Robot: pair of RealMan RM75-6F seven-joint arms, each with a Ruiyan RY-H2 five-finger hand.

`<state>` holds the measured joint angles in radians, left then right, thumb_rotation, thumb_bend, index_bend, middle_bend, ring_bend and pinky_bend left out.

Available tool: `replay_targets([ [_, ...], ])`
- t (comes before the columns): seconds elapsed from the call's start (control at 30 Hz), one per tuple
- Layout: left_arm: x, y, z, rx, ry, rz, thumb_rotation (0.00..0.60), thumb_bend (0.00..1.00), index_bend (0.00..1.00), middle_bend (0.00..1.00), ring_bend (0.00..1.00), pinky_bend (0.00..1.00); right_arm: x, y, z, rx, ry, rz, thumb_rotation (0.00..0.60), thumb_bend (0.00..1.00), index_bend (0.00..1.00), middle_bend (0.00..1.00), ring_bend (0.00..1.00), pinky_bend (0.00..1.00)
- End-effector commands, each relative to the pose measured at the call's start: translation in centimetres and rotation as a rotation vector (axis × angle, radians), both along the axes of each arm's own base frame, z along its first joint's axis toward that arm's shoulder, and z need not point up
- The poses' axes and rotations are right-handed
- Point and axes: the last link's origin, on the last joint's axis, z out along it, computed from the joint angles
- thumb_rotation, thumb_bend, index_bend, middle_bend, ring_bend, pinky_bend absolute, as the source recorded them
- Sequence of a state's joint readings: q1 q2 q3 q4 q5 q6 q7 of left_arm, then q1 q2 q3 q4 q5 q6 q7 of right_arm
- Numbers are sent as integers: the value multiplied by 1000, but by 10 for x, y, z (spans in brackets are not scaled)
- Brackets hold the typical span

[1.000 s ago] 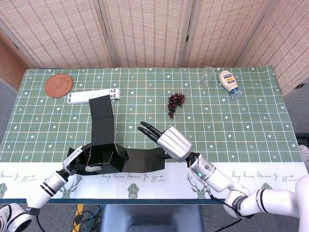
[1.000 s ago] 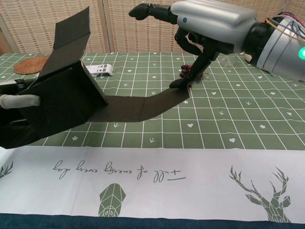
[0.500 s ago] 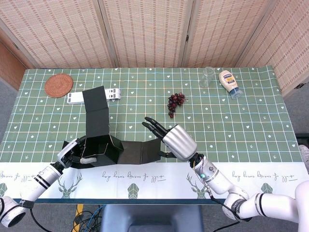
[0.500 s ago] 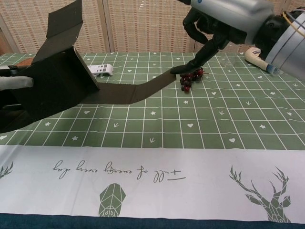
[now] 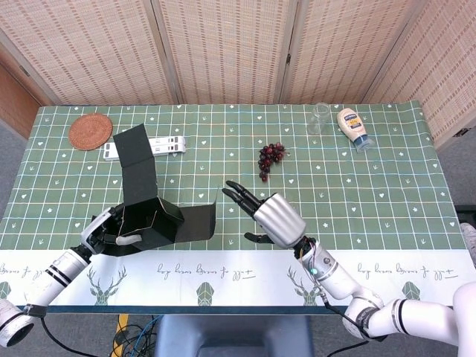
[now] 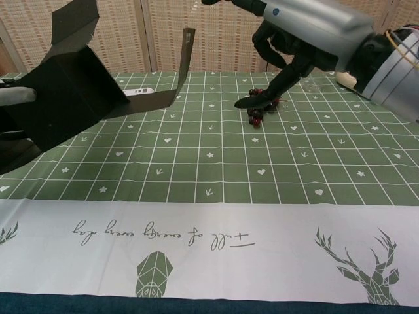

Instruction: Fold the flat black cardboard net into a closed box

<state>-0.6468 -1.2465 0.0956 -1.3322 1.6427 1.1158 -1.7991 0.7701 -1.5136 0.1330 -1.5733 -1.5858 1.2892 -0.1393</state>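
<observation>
The black cardboard net [image 5: 152, 216] is partly folded into an open box shape at the front left of the table. One long flap rises toward the back, and a right-hand flap [image 5: 213, 212] stands upright. My left hand [image 5: 104, 230] grips the folded part from the left, its thumb [image 6: 14, 95] lying on the side wall of the cardboard [image 6: 65, 98]. My right hand [image 5: 271, 217] hovers to the right of the net, apart from it, fingers spread and holding nothing. In the chest view that hand [image 6: 298, 36] hangs above the table near the grapes.
A bunch of dark grapes [image 5: 270, 158] lies mid-table. A white flat device [image 5: 160, 145] and a woven coaster [image 5: 91, 131] sit at the back left. A glass [image 5: 320, 117] and a squeeze bottle [image 5: 353, 128] stand at the back right. Folding screens close off the back.
The left hand has drawn the cardboard leftward. The right flap has slipped off the right hand's fingers and swung upright. The right hand now holds nothing.
</observation>
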Motion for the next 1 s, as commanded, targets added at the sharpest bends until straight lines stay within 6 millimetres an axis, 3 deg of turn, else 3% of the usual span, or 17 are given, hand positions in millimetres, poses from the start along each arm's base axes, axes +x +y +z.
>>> replay_targets([
  [0.03, 9, 0, 1, -27, -29, -20, 600, 93, 263, 293, 719, 926, 9, -1, -16, -36, 3, 40, 600, 1, 0, 59, 819, 1000],
  [0.2, 22, -2, 1, -58, -39, -63, 600, 93, 262, 293, 718, 926, 23, 0, -40, -85, 0, 89, 600, 5, 0, 59, 819, 1000],
  [0.4, 27, -5, -3, -85, 11, -101, 600, 93, 261, 293, 719, 924, 41, 2, -52, -109, -55, 153, 600, 29, 0, 76, 818, 1000],
  [1.0, 20, -5, -17, -46, 227, -177, 600, 93, 261, 293, 718, 922, 42, 3, -46, -73, 13, 199, 600, 40, 0, 169, 830, 1000],
])
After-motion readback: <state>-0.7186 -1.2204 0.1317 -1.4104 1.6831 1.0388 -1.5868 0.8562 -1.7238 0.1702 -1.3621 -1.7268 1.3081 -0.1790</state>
